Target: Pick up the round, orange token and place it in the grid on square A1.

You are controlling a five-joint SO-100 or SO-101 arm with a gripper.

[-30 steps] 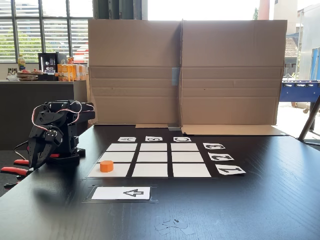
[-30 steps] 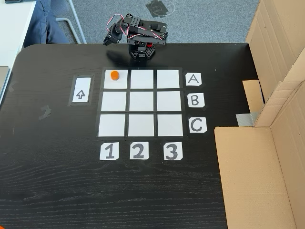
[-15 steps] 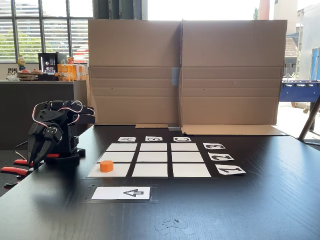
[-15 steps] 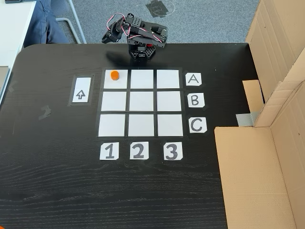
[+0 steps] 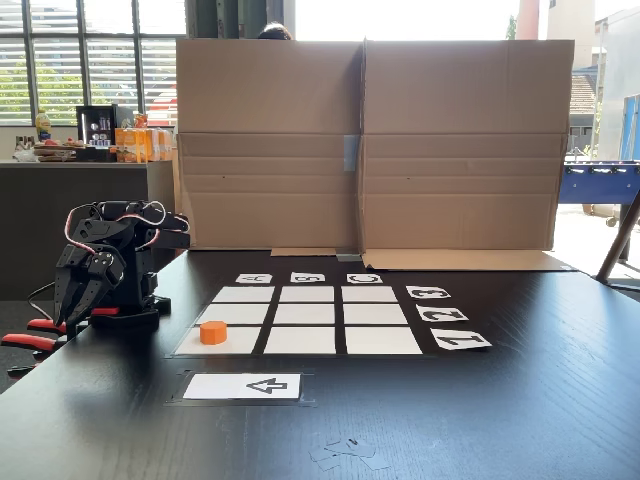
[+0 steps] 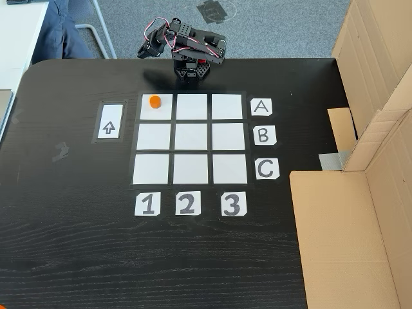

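The orange token [image 5: 212,332] [image 6: 154,101] lies flat on square A1 [image 5: 238,343] [image 6: 156,111], the corner cell of the grid [image 5: 310,314] [image 6: 190,136] nearest the arm, toward that cell's arm-side edge. The black arm sits folded on its base at the table edge. Its gripper [image 5: 68,322] [image 6: 143,54] hangs beside the base, well off the grid and clear of the token. The fingers look shut, with nothing between them.
A white arrow card [image 5: 243,386] [image 6: 109,121] lies beside the grid's 1 side. Folded cardboard walls [image 5: 370,140] [image 6: 360,193] stand beyond the 3 side. Red-handled tools [image 5: 25,340] lie next to the arm base. A person's leg [image 6: 61,32] is off the table corner.
The arm has stayed in its folded pose, its gripper barely moving. The token has stayed put.
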